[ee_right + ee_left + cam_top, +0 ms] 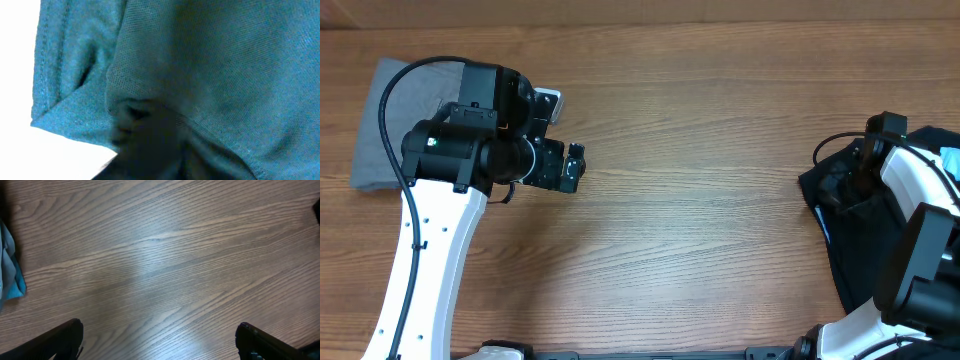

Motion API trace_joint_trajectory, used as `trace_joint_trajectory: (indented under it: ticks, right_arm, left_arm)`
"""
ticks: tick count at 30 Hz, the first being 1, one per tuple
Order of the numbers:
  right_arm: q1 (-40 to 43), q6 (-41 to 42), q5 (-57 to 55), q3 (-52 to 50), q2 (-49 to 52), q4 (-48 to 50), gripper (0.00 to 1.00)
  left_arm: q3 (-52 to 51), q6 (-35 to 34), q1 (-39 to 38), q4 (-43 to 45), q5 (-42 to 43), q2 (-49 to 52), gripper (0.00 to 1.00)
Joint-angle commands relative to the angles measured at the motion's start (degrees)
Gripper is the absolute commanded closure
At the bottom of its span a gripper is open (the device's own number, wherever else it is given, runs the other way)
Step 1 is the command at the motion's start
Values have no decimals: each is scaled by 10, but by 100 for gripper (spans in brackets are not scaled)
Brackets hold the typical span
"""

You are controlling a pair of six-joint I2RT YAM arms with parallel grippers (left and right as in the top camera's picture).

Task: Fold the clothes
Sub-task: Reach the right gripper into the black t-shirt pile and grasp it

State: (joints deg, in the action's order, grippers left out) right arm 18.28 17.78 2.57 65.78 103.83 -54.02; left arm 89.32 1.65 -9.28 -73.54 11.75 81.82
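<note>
While the right gripper (860,172) sits down in the dark clothes pile (845,230) at the right edge of the overhead frame, its wrist view shows only teal fabric (210,65) pressed close, with a dark blur at lower centre. I cannot tell whether its jaws have closed on cloth. The left gripper (159,330) hangs over bare table (700,110) left of centre, its fingers (60,340) wide apart and empty. A grey folded cloth (380,110) lies in the upper left. The step looks like drawing one garment out. It would go best by pinching a single layer near a hem, lifting slowly and carrying it to the open middle for spreading.
</note>
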Motion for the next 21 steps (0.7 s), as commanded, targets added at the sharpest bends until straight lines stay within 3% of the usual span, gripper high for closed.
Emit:
trace_joint_trajectory:
  ticks: [1, 11, 21]
  right_arm:
    - [1, 3, 0, 32, -3, -22, 96]
    - [-3, 2, 1, 271, -66, -188, 96]
    - [-42, -17, 35, 395, -105, -229, 96]
  left_arm:
    - [16, 10, 3, 0, -2, 3, 0]
    - [16, 10, 3, -1, -2, 3, 0]
    - [16, 10, 3, -6, -2, 3, 0]
